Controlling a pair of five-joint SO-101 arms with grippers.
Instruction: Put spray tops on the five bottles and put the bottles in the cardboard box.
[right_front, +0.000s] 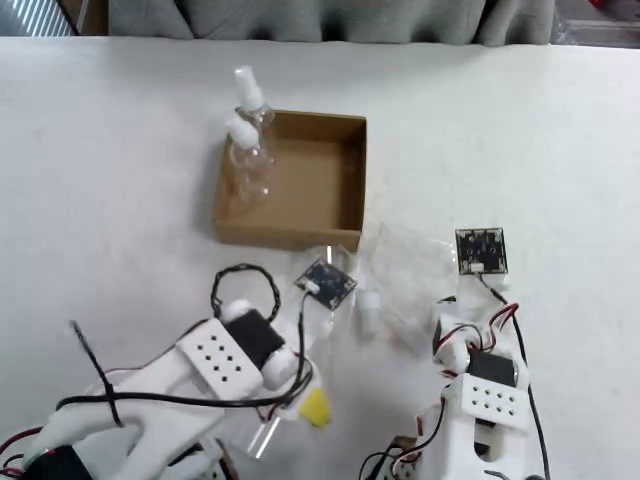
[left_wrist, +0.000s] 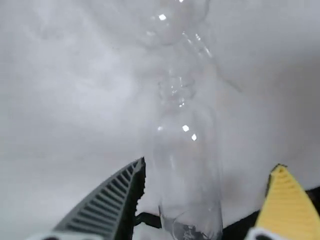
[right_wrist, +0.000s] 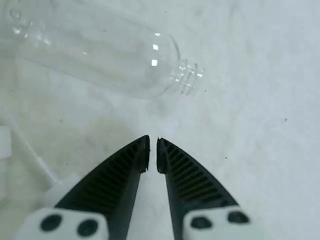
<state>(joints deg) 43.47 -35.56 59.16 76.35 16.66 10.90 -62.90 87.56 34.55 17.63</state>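
Two clear bottles (right_front: 248, 150) with white spray tops stand at the left wall of the cardboard box (right_front: 305, 225). My left gripper (left_wrist: 210, 165) is open around an uncapped clear bottle (left_wrist: 187, 165) that lies on the table; its yellow finger (right_front: 315, 407) shows low in the high view. My right gripper (right_wrist: 153, 150) is shut with nothing in it, just short of another uncapped bottle (right_wrist: 100, 47) lying on its side. A white spray top (right_front: 368, 308) lies among clear bottles (right_front: 405, 280) in front of the box.
The two small circuit boards (right_front: 327, 283) (right_front: 481, 250) with wires are my wrist cameras. Cables loop around both arm bases. A spray top (right_wrist: 3, 142) with its thin tube lies beside my right gripper. Open tabletop stretches left and right of the box.
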